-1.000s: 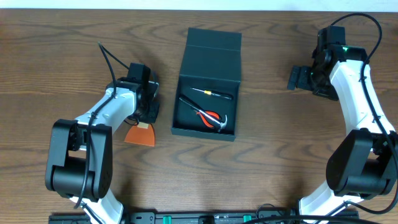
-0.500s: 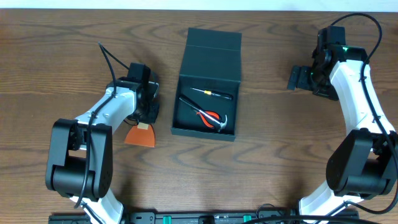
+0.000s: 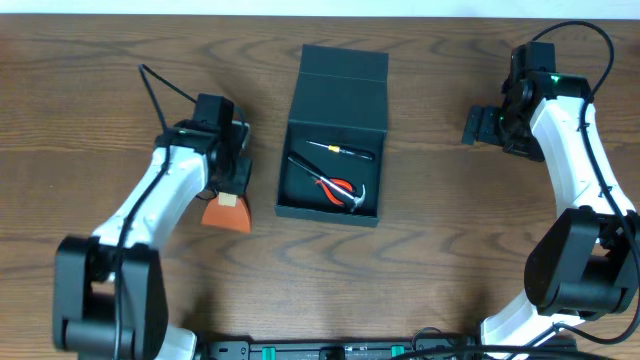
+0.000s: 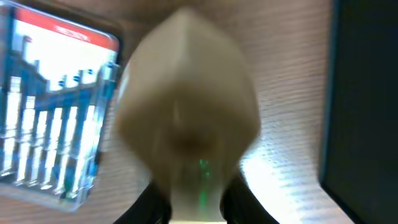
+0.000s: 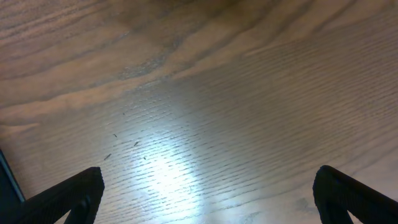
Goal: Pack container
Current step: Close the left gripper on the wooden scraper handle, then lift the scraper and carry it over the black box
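Note:
The container [image 3: 333,135] is a dark teal-black box at the table's centre, with its flap lid open toward the far side. Inside lie a small screwdriver [image 3: 340,150] and red-handled pliers [image 3: 338,187]. My left gripper [image 3: 232,188] is just left of the container, shut on the tan handle of an orange scraper [image 3: 227,213]. In the left wrist view the scraper [image 4: 186,106] is a tan blur between my fingers [image 4: 198,208], with the container's wall [image 4: 367,112] at the right. My right gripper [image 3: 478,125] is open and empty over bare wood, as the right wrist view [image 5: 208,193] shows.
A small blue case of screwdrivers [image 4: 56,106] lies on the table left of the scraper in the left wrist view; in the overhead view my left arm hides it. The tabletop [image 3: 440,260] is dark wood.
My left arm has changed pose, its wrist shifting up, and the orange scraper has moved slightly with it. The right arm has not moved.

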Tool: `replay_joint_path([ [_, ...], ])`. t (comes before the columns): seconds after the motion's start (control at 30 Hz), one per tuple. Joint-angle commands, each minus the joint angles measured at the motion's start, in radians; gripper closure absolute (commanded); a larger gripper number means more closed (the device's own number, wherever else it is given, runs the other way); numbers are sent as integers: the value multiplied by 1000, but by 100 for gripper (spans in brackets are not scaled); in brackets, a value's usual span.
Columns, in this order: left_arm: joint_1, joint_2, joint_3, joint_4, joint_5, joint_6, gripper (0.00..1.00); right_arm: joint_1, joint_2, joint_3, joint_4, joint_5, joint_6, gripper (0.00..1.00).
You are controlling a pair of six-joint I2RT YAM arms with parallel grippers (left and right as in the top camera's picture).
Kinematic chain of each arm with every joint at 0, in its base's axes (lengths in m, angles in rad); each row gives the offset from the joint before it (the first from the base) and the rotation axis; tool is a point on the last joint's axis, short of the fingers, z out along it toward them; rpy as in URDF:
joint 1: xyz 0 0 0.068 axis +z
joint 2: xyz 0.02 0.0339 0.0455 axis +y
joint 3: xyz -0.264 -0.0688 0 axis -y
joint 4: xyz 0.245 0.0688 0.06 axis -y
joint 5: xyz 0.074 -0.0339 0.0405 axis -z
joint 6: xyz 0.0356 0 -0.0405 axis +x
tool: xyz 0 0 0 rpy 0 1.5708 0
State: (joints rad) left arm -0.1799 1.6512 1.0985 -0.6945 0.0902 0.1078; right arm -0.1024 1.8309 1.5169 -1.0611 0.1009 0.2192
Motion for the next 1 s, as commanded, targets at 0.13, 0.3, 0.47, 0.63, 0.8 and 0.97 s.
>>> replay_joint_path([
  [0.13, 0, -100, 26, -16, 2, -5, 94, 6, 0, -4, -2, -5, -11, 1],
  [0.3, 0, -131, 26, -16, 2, -5, 94, 6, 0, -4, -2, -5, -11, 1],
  [0.47, 0, -137, 26, -16, 2, -5, 94, 6, 0, -4, -5, -5, -11, 1],
  [0.63, -2, -137, 26, -19, 2, -5, 95, 6, 0, -4, -5, -5, -11, 1],
  [0.8, -33, -146, 56, -53, 2, -4, 94, 6, 0, -4, -5, -5, -11, 1],
  [0.97, -97, -149, 200, -174, -59, -4, 94, 6, 0, -4, 0, -5, -11, 1],
])
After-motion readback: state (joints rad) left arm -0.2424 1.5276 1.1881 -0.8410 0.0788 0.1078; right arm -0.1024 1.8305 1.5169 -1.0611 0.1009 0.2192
